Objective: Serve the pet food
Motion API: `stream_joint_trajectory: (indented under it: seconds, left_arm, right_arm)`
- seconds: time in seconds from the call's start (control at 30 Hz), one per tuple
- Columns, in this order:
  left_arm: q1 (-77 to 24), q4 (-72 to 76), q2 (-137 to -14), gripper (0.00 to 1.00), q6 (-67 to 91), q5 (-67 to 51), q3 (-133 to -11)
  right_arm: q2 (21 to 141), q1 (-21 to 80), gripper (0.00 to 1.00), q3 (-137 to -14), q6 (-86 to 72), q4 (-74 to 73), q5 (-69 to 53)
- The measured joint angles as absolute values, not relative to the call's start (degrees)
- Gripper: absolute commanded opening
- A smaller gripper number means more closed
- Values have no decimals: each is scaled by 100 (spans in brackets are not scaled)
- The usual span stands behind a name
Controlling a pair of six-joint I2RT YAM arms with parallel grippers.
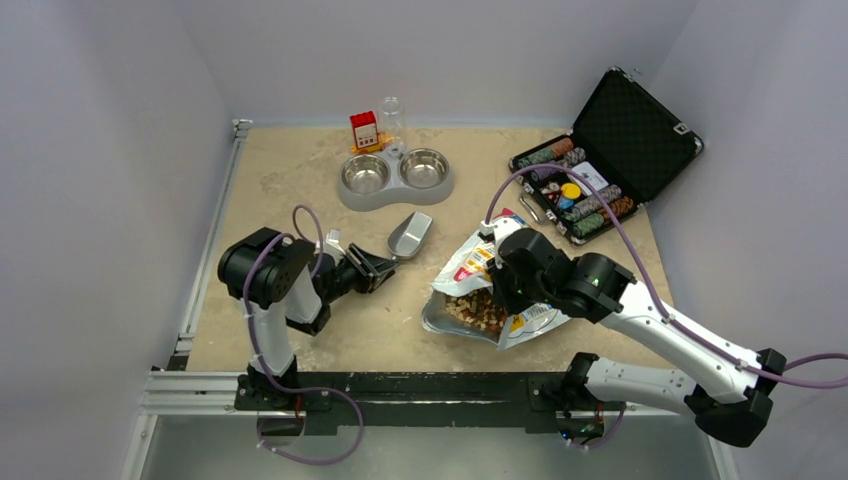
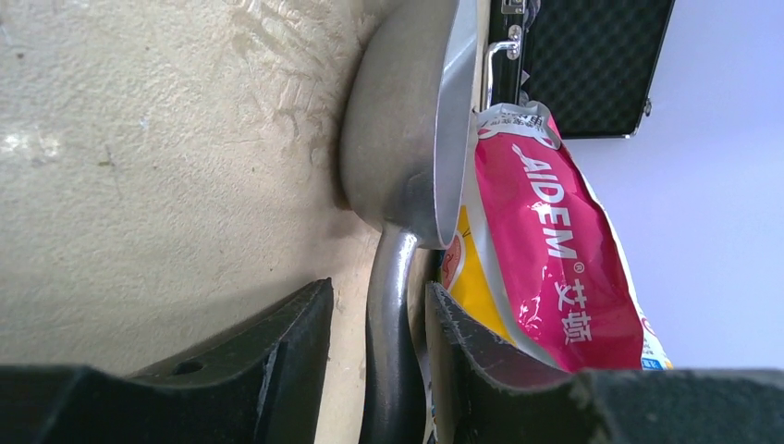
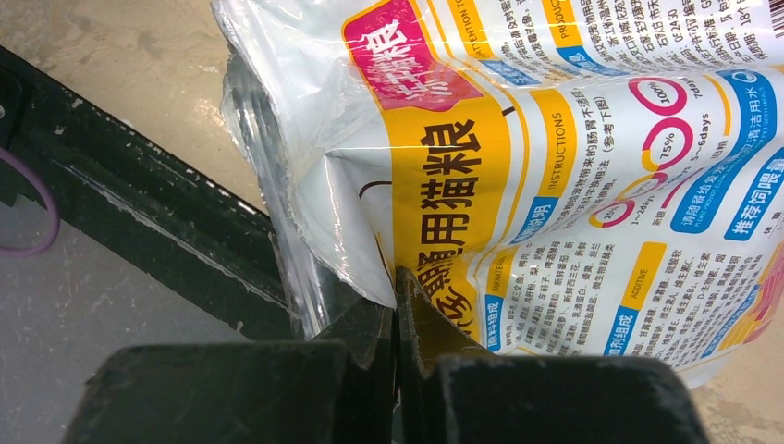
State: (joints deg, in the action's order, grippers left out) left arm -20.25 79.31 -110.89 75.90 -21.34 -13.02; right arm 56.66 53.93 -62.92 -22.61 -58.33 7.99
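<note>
Top external view gives us the whole desk [image 1: 300,200]: the pet food [image 1: 478,312] lies as a brown heap inside the open, silver-lined mouth of a printed bag [image 1: 468,268]. The bag stands upright on the near right part of the desk, its mouth facing up. The right claw [image 1: 508,283] sits over the bag's upper side, and in the right wrist view we see its two fingers [image 3: 365,328] pressed together with the edge of the bag's film pinched between them. Just left of the bag lies a metal scoop [image 1: 410,235], hollow side up, its handle [image 2: 393,314] pointing toward the left claw [image 1: 377,268]. From the left wrist view we see that claw's fingers apart, one on each side of the handle, with a strip of desk showing between the handle and one finger, so it is not clamped. Farther back stand a double bowl [image 1: 395,178], a small red box [image 1: 365,130] and a clear bottle [image 1: 391,115]. At the far right an open black case [image 1: 620,130] holds rows of chips [image 1: 575,190].
</note>
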Motion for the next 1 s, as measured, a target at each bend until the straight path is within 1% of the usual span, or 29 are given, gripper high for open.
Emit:
stream_joint_trajectory:
  seconds: [0.07, 0.1, 0.13, 0.17, 0.23, 0.27, 0.4, 0.47, 0.57, 0.6, 0.63, 0.7, 0.8, 0.83, 0.93, 1.0]
  left_arm:
    - [-2025, 7931, -11135, 44, 7590, -2141, -1345]
    - [-2025, 7931, -11148, 41, 7592, -2143, -1363]
    - [-2027, 7926, -11155, 36, 7588, -2143, -1378]
    - [-2025, 7924, -11170, 27, 7588, -2143, -1389]
    - [-2025, 7924, -11227, 5, 7588, -2163, -1415]
    - [-2027, 7990, -11236, 0, 7599, -2257, -1455]
    - [-2021, 7793, -11024, 0, 7771, -2233, -1435]
    - [-2014, 7229, -10453, 0, 7891, -2248, -1247]
    - [-2003, 5638, -8851, 0, 7839, -2383, -1000]
    - [-2001, 4869, -8189, 0, 7719, -2436, -1037]
    - [-1999, 3885, -7516, 0, 7531, -2473, -1199]
    - [-2010, 1516, -6326, 0, 6956, -2427, -1970]
    - [-2016, -976, -5360, 0, 6108, -2397, -3269]
    - [-2016, -1608, -5181, 0, 5852, -2456, -3653]
    - [-2091, -3542, -4950, 0, 5234, -2755, -4681]
    - [-2246, -4661, -4860, 0, 4965, -2834, -5057]
  right_arm:
    - [5673, 5395, 0, -6294, -2246, -5833, 797]
    - [5677, 5395, 0, -6296, -2244, -5833, 797]
    - [5686, 5395, 0, -6298, -2239, -5833, 797]
    - [5697, 5395, 0, -6300, -2235, -5833, 797]
    - [5706, 5395, 0, -6300, -2228, -5833, 797]
    - [5708, 5395, 0, -6302, -2228, -5833, 799]
    - [5784, 5400, 0, -6377, -2246, -5870, 878]
    - [5852, 5400, 0, -6442, -2270, -5894, 972]
    - [5885, 5400, 0, -6471, -2296, -5887, 1085]
    - [5885, 5400, 0, -6471, -2303, -5883, 1120]
    - [5885, 5400, 0, -6471, -2309, -5872, 1157]
    - [5887, 5411, 0, -6471, -2318, -5863, 1262]
    - [5902, 5417, 0, -6471, -2335, -5837, 1406]
    - [5918, 5417, 0, -6471, -2335, -5830, 1428]
    - [5966, 5428, 0, -6471, -2335, -5798, 1490]
    - [5970, 5433, 0, -6471, -2335, -5769, 1516]
